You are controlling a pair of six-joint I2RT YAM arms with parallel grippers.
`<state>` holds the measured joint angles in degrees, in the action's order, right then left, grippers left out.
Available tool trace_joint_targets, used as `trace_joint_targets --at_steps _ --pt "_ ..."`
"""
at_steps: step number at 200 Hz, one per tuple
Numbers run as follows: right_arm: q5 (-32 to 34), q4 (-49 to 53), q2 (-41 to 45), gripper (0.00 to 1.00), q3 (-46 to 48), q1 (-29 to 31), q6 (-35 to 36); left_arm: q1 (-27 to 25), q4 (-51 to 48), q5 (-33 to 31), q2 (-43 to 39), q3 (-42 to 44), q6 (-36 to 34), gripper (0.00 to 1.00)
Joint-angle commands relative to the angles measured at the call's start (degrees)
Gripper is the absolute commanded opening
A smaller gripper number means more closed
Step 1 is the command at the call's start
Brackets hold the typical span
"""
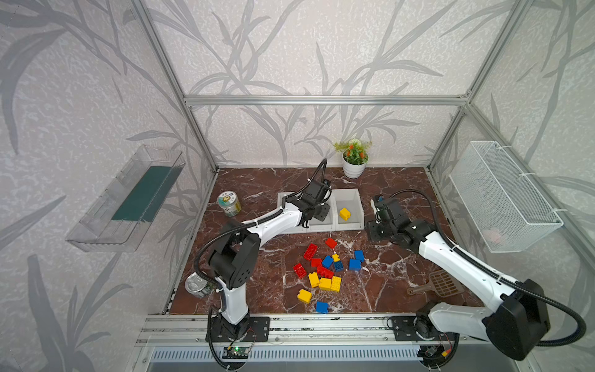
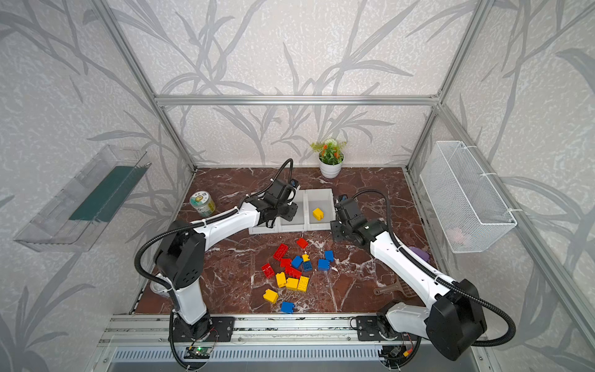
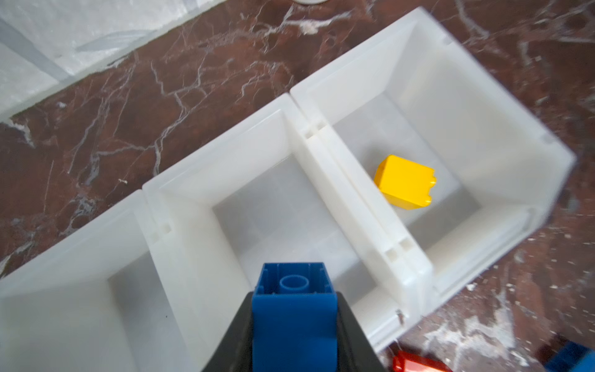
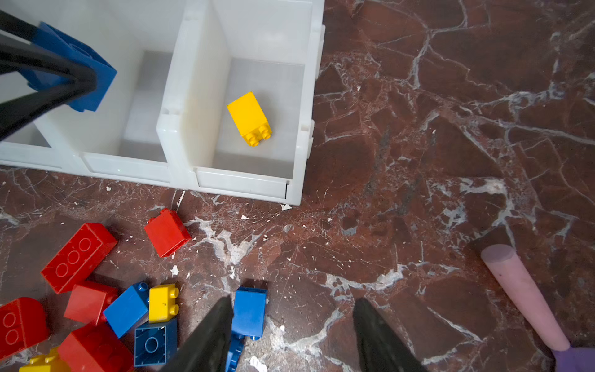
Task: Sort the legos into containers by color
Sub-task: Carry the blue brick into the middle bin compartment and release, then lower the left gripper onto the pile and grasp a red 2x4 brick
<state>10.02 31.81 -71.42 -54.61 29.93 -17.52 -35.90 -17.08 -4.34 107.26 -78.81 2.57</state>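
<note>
Step in hand: placing a blue piece.

- Left gripper (image 3: 294, 298) is pinching a blue brick (image 3: 294, 325), hollow underside facing the wrist camera. It hangs over the middle bin (image 3: 225, 154) of the three joined white containers (image 1: 349, 227), towards that bin's low front.
- Middle bin looks empty; so does what shows of the left bin (image 3: 64, 257).
- Right bin (image 3: 450, 96) has one yellow brick (image 3: 404, 182) lying on its side.
- Right gripper (image 4: 293, 302) has its jaws spread with nothing between them. It sits off the right end of the bin row, over the desk (image 1: 257, 193); a loose blue brick (image 4: 249, 314) lies on the desk just beside one finger.
- The rest of the legos (image 1: 325, 270) lie in a mixed red, blue and yellow heap on the desk in front of the bins.

Judgement: sorting has barely begun. Next move calls for spreading the left jaws so the blue brick drops into the middle bin, making it the blue one. The brick should clear the dividing wall first. Reds would then go to the left bin.
</note>
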Motion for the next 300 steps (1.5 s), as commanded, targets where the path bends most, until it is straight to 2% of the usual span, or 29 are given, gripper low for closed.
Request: trace_joint_targets --at_steps 1,76,83,98,117,130,174,209,263,300 --pt "1.22 1.32 1.79 0.61 -1.14 -0.34 -0.02 -0.06 0.48 -0.17 1.61 -1.96 -0.9 0.27" --pt "1.14 1.38 2.51 0.61 -0.3 -0.45 -0.75 0.07 0.99 0.99 2.8 -1.55 -0.24 0.28" --pt "1.05 1.42 2.6 0.61 -0.23 -0.44 -0.72 0.13 0.95 1.04 2.86 -1.58 -0.12 0.33" --pt "0.96 1.67 2.79 0.61 -0.14 -0.43 -0.85 0.05 0.74 1.09 2.56 -1.55 0.32 0.56" --pt "1.15 1.93 3.28 0.61 0.05 -0.41 -1.05 0.08 0.66 1.53 1.75 -1.42 0.26 0.72" --pt "1.28 1.93 3.64 0.61 0.12 -0.46 -1.11 0.13 0.76 2.07 1.02 -1.2 0.15 0.77" --pt "0.63 1.98 4.01 0.61 0.25 -0.45 -1.55 0.12 0.87 4.52 -1.73 0.14 0.07 0.79" --pt "-1.32 2.85 5.16 0.61 0.75 -0.33 -1.2 -0.03 0.11 7.35 -6.88 3.51 -0.2 0.79" --pt "-0.52 1.76 5.86 0.61 2.73 -0.38 -2.54 -0.47 -0.23 10.74 -18.34 16.9 4.32 0.79" --pt "-1.73 0.27 3.89 0.61 2.98 -0.34 -3.56 -1.25 1.08 11.52 -22.4 26.32 8.74 0.79"
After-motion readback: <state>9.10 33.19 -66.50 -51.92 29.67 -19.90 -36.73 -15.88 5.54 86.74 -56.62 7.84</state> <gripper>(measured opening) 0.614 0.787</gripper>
